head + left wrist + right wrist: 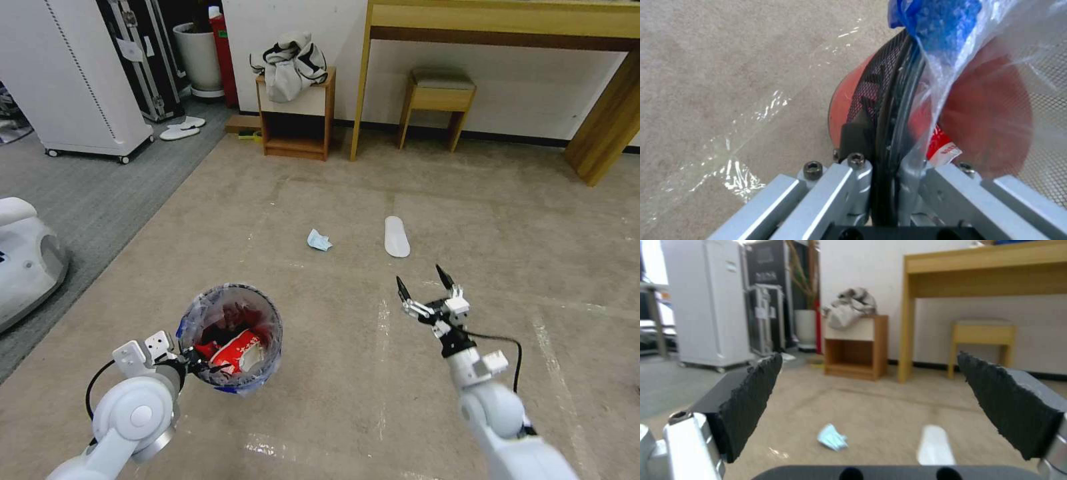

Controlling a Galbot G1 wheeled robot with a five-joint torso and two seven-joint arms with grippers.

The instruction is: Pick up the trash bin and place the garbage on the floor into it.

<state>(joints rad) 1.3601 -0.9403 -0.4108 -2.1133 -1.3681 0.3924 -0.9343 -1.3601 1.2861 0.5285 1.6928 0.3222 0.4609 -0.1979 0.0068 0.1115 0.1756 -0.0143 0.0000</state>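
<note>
two pieces left on the carpet, bin in my left grip

from my head camera: my left gripper [189, 360] is clamped on the near rim of the trash bin [231, 337], which already holds red wrappers and a carton. my right gripper [425, 285] hangs with its jaws spread wide, short of the white slipper [397, 236]. the blue face mask [319, 240] lies just left of it on the floor [507, 220].

from my left wrist: my jaws pinch the bin's rim and bag liner [947, 36] together, closed tight on both.

from my right wrist: my two black pads [751, 400] stand far apart, with the mask [832, 438] and slipper [935, 444] lying between and beyond them.

to do this well, i judge i should pick one piece, come down straddling it with pads touching carpet, and keep the bin level and near.
</note>
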